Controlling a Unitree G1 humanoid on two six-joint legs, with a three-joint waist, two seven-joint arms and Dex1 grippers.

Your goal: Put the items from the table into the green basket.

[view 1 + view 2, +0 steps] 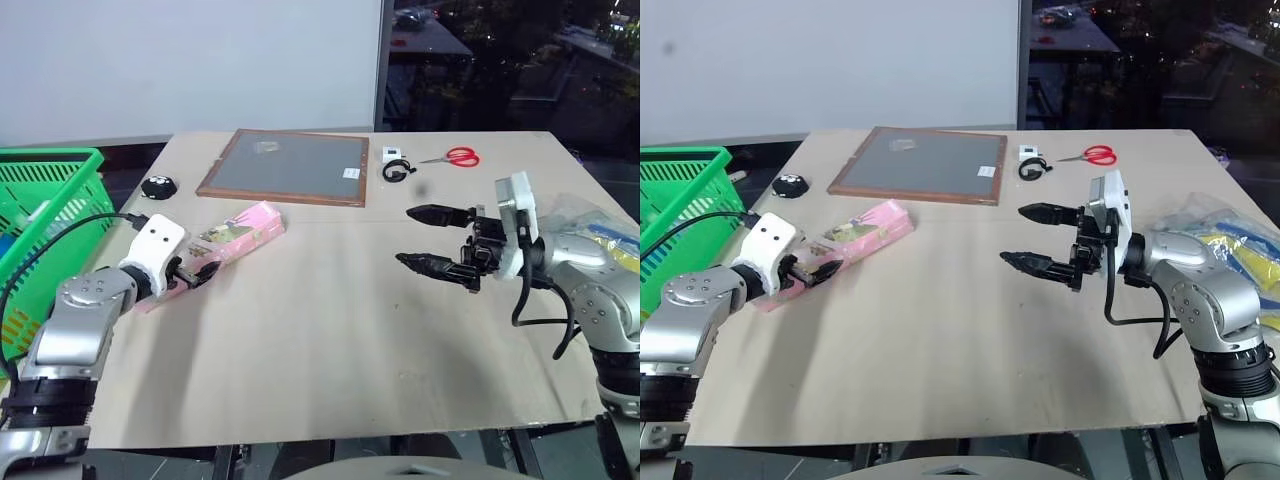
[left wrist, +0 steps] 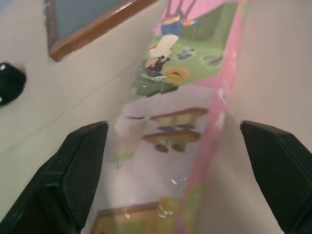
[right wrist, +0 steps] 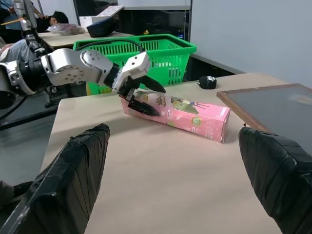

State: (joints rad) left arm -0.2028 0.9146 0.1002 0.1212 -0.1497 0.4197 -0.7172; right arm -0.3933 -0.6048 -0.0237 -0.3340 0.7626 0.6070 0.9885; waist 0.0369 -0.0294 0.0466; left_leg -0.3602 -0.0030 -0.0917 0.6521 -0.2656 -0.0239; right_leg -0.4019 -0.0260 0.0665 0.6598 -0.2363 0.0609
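A long pink printed box point(image 1: 240, 232) lies flat on the beige table point(image 1: 320, 340), left of centre. My left gripper point(image 1: 195, 272) is open at the box's near end, one finger on each side of it; the left wrist view has the box point(image 2: 195, 97) running away between the two fingers point(image 2: 73, 170). The green basket point(image 1: 50, 190) stands off the table's left edge. My right gripper point(image 1: 415, 238) hovers open and empty over the right half of the table, pointing left towards the box point(image 3: 185, 114). A clear bag of blue-and-yellow packets point(image 1: 610, 235) lies behind my right arm at the right edge.
A wood-framed grey board point(image 1: 285, 165) lies at the back centre. Red-handled scissors point(image 1: 455, 156) and a small white-and-black item point(image 1: 395, 165) sit to its right. A small black round object point(image 1: 157, 186) is near the back left corner.
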